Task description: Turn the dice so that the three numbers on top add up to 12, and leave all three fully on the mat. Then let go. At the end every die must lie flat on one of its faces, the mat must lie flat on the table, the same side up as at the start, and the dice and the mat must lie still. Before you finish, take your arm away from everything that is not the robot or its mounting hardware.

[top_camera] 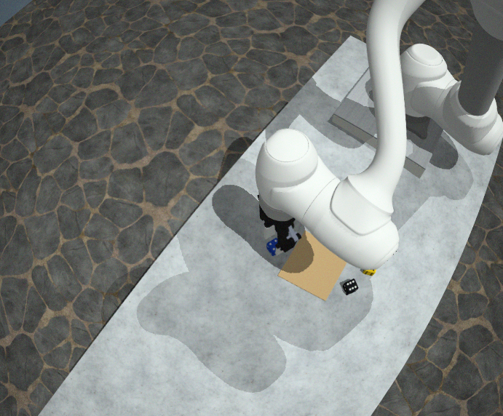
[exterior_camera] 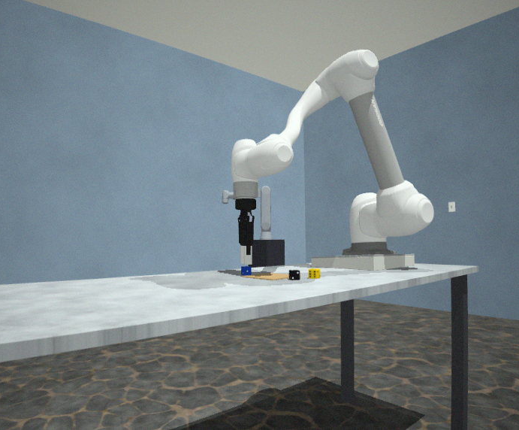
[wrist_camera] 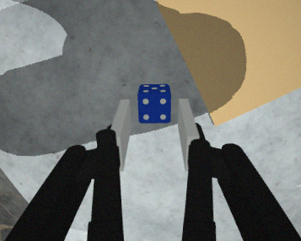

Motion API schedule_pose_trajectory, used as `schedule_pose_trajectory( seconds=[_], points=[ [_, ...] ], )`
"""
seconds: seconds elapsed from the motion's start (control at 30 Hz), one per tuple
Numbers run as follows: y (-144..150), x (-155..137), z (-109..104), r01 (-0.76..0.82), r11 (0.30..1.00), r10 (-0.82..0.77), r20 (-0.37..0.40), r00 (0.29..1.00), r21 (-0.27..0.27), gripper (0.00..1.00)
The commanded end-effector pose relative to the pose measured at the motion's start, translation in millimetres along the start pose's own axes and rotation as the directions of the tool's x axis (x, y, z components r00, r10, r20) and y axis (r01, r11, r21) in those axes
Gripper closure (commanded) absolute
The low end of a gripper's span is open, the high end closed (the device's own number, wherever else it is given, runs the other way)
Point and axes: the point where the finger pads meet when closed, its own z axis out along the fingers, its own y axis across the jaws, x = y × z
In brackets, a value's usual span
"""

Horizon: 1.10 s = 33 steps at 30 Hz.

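On a grey marbled table (exterior_camera: 111, 301) between blue walls, over a cobbled floor, the gripper (wrist_camera: 153, 123) is held partly apart around nothing above the blue die (wrist_camera: 153, 104).

Brightness: uneven and moderate to dim; right wall darker than the left, floor dim.
Light source: from above, judging by shadows falling beneath the arm.
Shadows: hard-edged grey patches of the arm on the surface (top_camera: 224, 358); a rounded one darkens a corner of the mat (top_camera: 318, 277).
Glare: faint sheen on the arm's white shells.
Sharpness: slightly soft, jagged shadow edges; small dice pips hard to read.
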Motion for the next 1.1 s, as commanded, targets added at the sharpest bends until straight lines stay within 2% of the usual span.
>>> schedule_pose_trajectory(
  seconds=[0.0,0.4,1.07],
  points=[
    [0,0,0,0.0,1.0,0.0,0.0,1.0,0.0,0.72],
    [0,0,3,0.0,1.0,0.0,0.0,1.0,0.0,0.72],
    [0,0,33,0.0,1.0,0.0,0.0,1.0,0.0,0.72]
  ],
)
